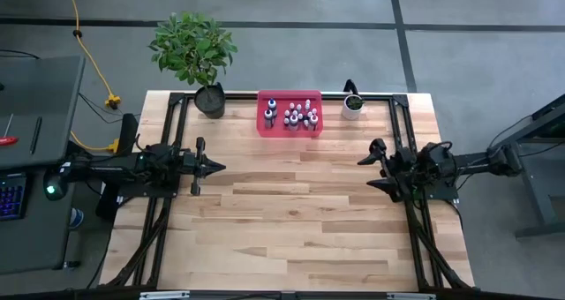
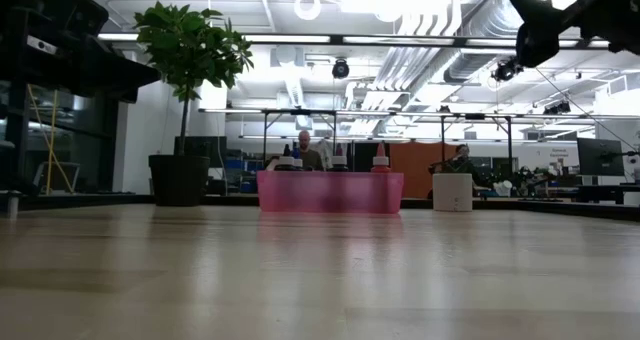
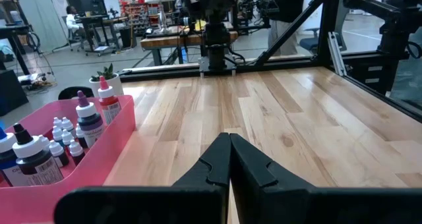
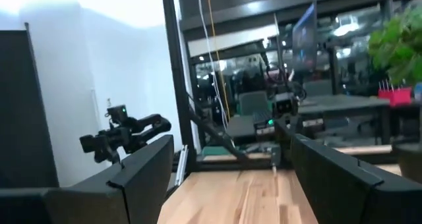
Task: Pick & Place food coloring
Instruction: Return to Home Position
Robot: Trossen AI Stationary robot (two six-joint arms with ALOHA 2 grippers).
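Gaping right jaws, left jaws closed.

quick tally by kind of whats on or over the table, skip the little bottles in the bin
potted plants: 2 (leafy plant in black pot, small plant in white pot)
pink plastic bin holding food coloring bottles: 1
robot grippers: 2 (left gripper shut, right gripper open)
total: 5

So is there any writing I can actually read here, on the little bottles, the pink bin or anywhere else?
No text can be read in any view.
The bottles: their labels are too small and blurred to read.
The pink bin: no writing shows.
The table: no writing shows.
The room behind: nothing legible.
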